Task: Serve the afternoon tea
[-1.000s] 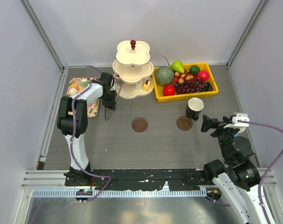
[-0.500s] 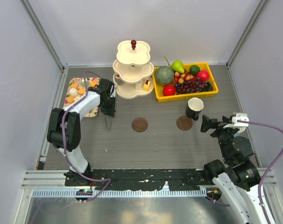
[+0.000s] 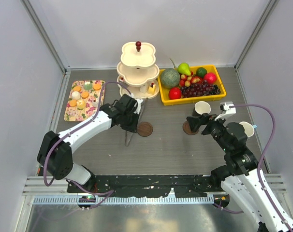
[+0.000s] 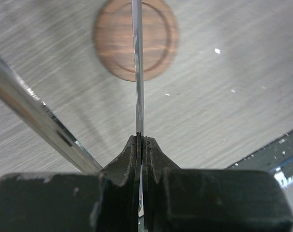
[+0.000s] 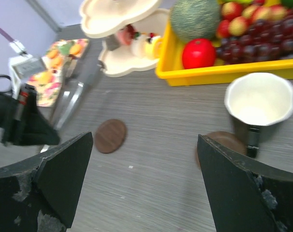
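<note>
My left gripper (image 3: 131, 123) is shut on metal tongs (image 3: 128, 139), just left of the left wooden coaster (image 3: 144, 129). In the left wrist view the fingers (image 4: 140, 140) pinch one tong arm (image 4: 137, 72), which points at that coaster (image 4: 136, 38). My right gripper (image 3: 196, 123) is open and empty, close to the black mug (image 3: 202, 108) and over the right coaster (image 3: 187, 128). In the right wrist view the mug (image 5: 260, 104) stands ahead on the right. A white-and-blue mug (image 3: 246, 129) stands right of my right arm. Small sweets (image 3: 81, 95) lie on the flowered tray (image 3: 91, 107).
A cream tiered stand (image 3: 138, 72) at the back centre holds a yellow cake piece (image 3: 151, 88) on its lowest tier. A yellow tray (image 3: 192, 99) of fruit stands to its right. Grey walls close in both sides.
My left arm has swung from beside the flowered tray toward the left coaster, carrying the tongs. My right arm has reached left toward the black mug, uncovering the white-and-blue mug.
</note>
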You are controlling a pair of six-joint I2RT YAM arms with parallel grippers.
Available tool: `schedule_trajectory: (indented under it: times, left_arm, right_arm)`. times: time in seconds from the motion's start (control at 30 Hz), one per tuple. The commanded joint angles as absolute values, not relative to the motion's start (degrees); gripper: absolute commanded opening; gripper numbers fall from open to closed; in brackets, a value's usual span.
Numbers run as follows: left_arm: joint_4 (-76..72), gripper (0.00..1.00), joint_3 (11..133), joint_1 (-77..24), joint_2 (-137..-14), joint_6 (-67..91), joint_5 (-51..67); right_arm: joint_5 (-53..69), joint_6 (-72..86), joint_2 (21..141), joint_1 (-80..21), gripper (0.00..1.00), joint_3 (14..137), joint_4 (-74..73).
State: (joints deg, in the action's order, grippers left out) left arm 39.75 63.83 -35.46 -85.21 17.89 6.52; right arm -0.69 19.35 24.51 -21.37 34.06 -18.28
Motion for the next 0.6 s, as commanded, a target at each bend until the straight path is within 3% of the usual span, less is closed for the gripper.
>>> schedule_trajectory:
  times: [0.0,0.57]
  left_arm:
    - [36.1,0.0,66.3,-40.8,-82.6,19.0,8.3]
    - [33.2,0.01,71.7,-51.7,-83.4,17.5,13.4]
  right_arm:
    - [9.9,31.9,29.3,-21.4,0.95,32.5,-3.9]
    - [19.1,53.2,55.2,-21.4,0.97,25.8,29.3]
